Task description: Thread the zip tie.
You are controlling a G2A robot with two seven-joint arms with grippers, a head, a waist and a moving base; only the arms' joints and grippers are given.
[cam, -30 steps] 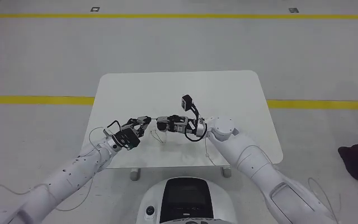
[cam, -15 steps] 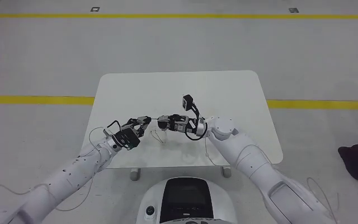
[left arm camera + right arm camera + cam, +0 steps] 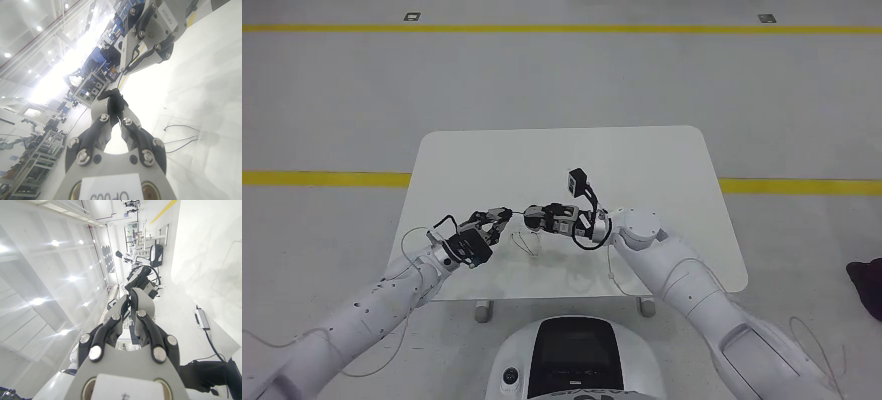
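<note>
Left hand [image 3: 503,213] is clenched on one end of the black zip tie [image 3: 119,82]. In the top view the thin strap runs toward 3 o'clock into the right hand [image 3: 526,213], which is pinched shut on it. Both hover above the white desk [image 3: 642,160], their tips near each other.

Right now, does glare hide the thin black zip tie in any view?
Left wrist view: glare bleaches the hall behind, but the thin black zip tie shows dark between the left gripper and right gripper. Right wrist view: ceiling lamps flare into stars. Top view: even light on the white rounded table.
</note>
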